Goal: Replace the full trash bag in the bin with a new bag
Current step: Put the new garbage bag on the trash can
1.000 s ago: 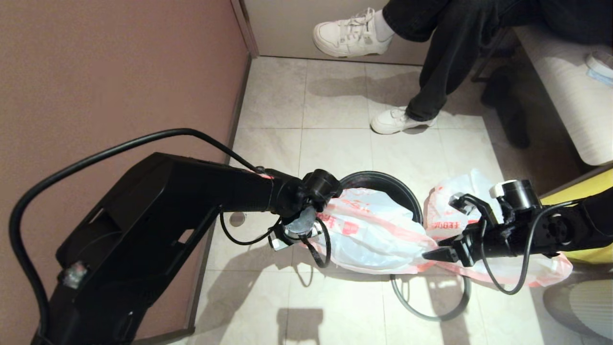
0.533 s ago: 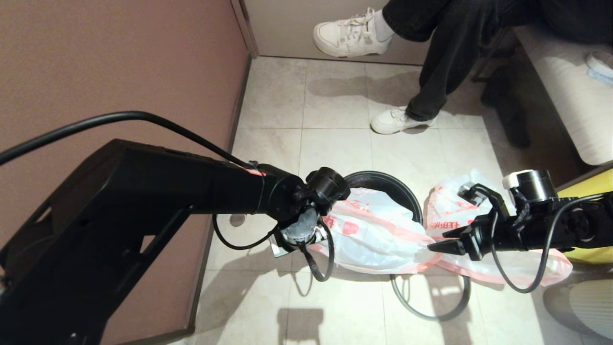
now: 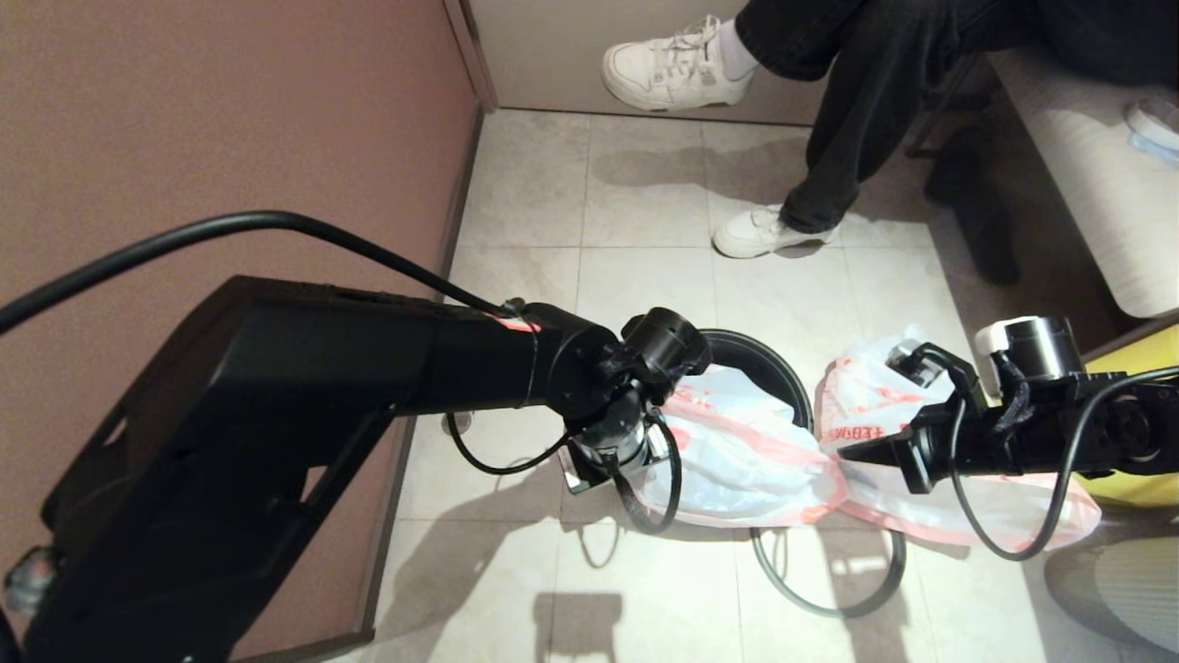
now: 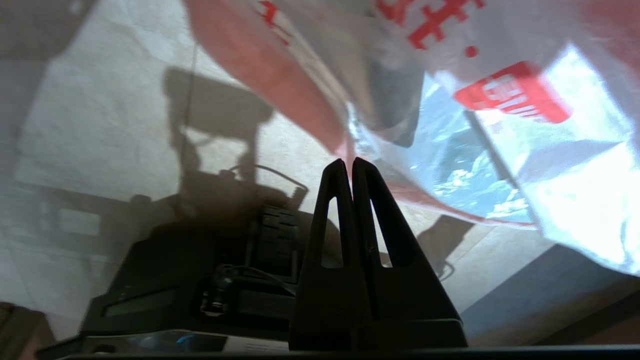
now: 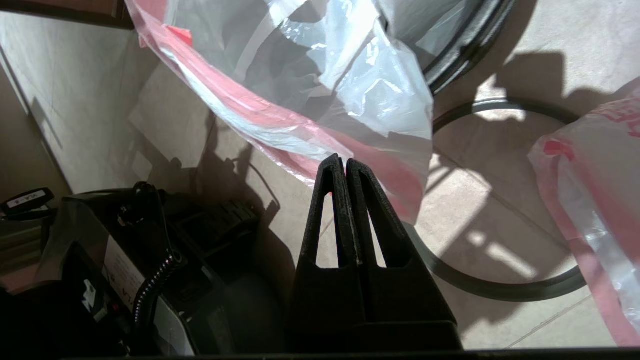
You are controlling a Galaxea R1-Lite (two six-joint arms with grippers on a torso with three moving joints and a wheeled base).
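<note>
Covering the room: beige tiled floor (image 3: 645,184).

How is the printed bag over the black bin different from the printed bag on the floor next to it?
The new bag lies limp across the mouth of the bin; the full trash bag sits puffed up on the tiles to the bin's right. The left gripper and right gripper pinch the new bag's hem; neither holds the full trash bag. Both are translucent white with red print and pink hems.
</note>
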